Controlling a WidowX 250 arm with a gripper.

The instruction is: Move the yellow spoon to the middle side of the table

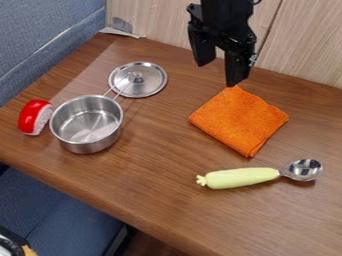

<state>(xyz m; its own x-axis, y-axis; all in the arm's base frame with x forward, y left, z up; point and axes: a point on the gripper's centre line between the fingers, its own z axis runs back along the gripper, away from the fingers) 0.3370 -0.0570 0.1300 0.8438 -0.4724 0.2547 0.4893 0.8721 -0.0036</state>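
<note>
- Crosswise, the yellow spoon [240, 178] lies on the counter [153, 185], in the lower right of the camera view, below the orange cloth [240, 120] and apart from it.
- Its long axis runs nearly left to right, tilted slightly so that the right end sits higher in the view.
- The metal bowl [304, 170] points right; the pale yellow handle points left and ends in small knobs. Bright and dark reflections break up the bowl's surface.
- Above the cloth hangs the end effector [218, 74], pointing down, its two fingers apart with wall and wood showing between them. One fingertip overlaps the cloth's top corner in the view; whether they touch, I cannot tell.
- The top edge cuts off the arm above it.
- The thin handle of the pot [87, 122] crosses in front of part of the lid [138, 80].
- Left of the pot is a red and white item [33, 117], hard to identify.
- A grey scrap [121, 31] at the far corner is equally unclear, as is an object [12, 245] cut off at bottom left.
</note>
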